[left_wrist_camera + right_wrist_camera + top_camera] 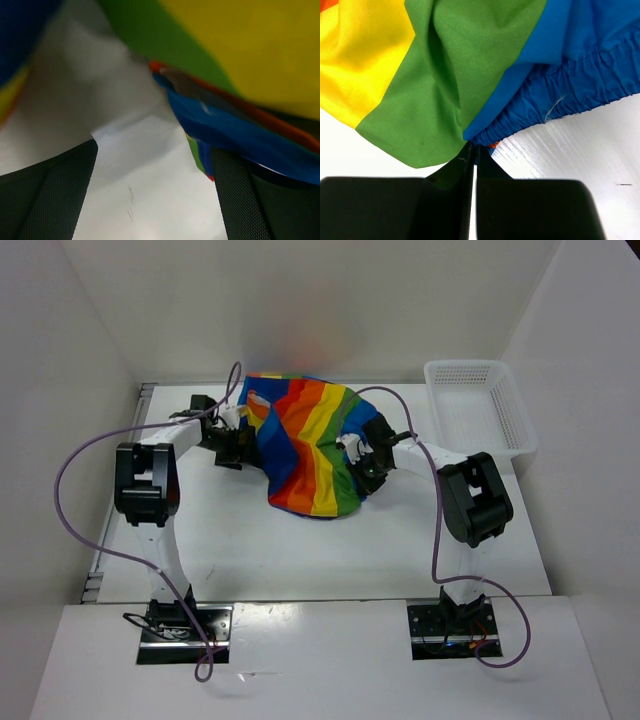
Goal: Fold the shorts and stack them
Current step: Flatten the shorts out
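The shorts [305,445], in rainbow stripes, lie bunched between my two grippers at the back middle of the table. My right gripper [358,458] is at their right edge. In the right wrist view it [474,148] is shut on the shorts [470,65], where the green stripe meets the gathered blue waistband. My left gripper [238,438] is at their left edge. In the left wrist view it [154,150] is open, with bare table between its fingers. A blue and orange fold of the shorts [240,125] drapes over the right finger [240,200]. No drawstring shows.
A white mesh basket [520,425] stands at the back right corner. White walls close the back and both sides. The white table [250,540] lies between the shorts and the arm bases. Purple cables loop from both arms.
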